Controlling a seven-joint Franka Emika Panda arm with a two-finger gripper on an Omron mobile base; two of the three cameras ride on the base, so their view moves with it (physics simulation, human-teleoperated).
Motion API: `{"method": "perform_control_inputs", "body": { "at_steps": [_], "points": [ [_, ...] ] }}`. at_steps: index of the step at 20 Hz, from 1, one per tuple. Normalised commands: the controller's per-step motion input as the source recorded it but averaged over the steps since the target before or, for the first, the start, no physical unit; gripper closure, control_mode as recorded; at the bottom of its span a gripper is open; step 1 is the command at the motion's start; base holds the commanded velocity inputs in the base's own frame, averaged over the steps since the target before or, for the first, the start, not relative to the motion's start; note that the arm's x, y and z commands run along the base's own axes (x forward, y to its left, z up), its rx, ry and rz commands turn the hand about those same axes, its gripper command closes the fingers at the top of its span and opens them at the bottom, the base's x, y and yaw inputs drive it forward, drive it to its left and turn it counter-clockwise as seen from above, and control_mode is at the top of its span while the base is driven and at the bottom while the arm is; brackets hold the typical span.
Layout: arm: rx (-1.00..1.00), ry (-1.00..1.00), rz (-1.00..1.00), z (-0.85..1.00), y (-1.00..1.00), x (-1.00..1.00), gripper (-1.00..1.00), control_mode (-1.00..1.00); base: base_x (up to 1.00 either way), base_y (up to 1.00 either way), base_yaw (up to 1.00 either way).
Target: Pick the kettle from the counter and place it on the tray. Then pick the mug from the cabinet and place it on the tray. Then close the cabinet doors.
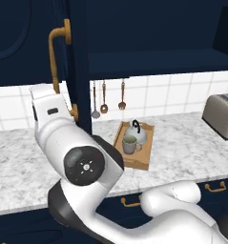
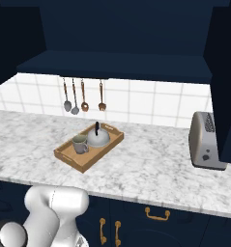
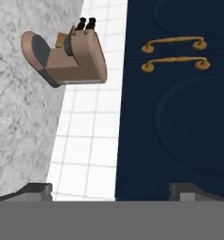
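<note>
Swinging stiffly on hinges, the door [image 1: 76, 66] at upper left is best pushed near its brass handle [image 1: 56, 50]; gripper [image 3: 108, 194] jaws are spread wide, empty.

Home kitchen, rendered. Marbled tabletop [image 2: 151, 164] under navy wall cabinet [image 2: 126, 34]; white tiled backsplash [image 2: 151, 103]; hanging utensils [image 2: 83, 102]; toaster [image 2: 206, 141]; brass-handled drawers [image 2: 158, 214]; kettle [image 2: 98, 136] and mug [image 2: 79, 144] on wooden tray [image 2: 71, 161].

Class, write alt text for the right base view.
A light-brown wooden tray on the white-and-grey marbled counter holds a silver-grey domed kettle and a small grey mug. A boxy silver toaster stands to the right.
</note>
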Motion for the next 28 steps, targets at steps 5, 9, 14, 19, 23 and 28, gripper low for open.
{"method": "perform_control_inputs", "body": {
  "at_steps": [5, 9, 14, 19, 23, 28],
  "points": [
    [0.09, 0.06, -0.12, 0.02, -0.07, 0.12, -1.0, -1.0, 0.0, 0.0, 0.0],
    [0.0, 0.1, -0.24, 0.0, -0.42, 0.22, -1.0, -1.0, 0.0, 0.0, 0.0],
    [0.0, 0.11, -0.29, 0.0, -0.62, 0.21, -1.0, -1.0, 0.0, 0.0, 0.0],
    [0.0, 0.05, -0.28, 0.0, -0.73, 0.23, -1.0, -1.0, 0.0, 0.0, 0.0],
    [0.0, 0.0, -0.26, 0.0, -0.72, 0.3, -1.0, -1.0, 0.0, 0.0, 0.0],
    [0.0, 0.0, -0.23, 0.0, -0.76, 0.31, -1.0, -1.0, 0.0, 0.0, 0.0]
  ]
}}
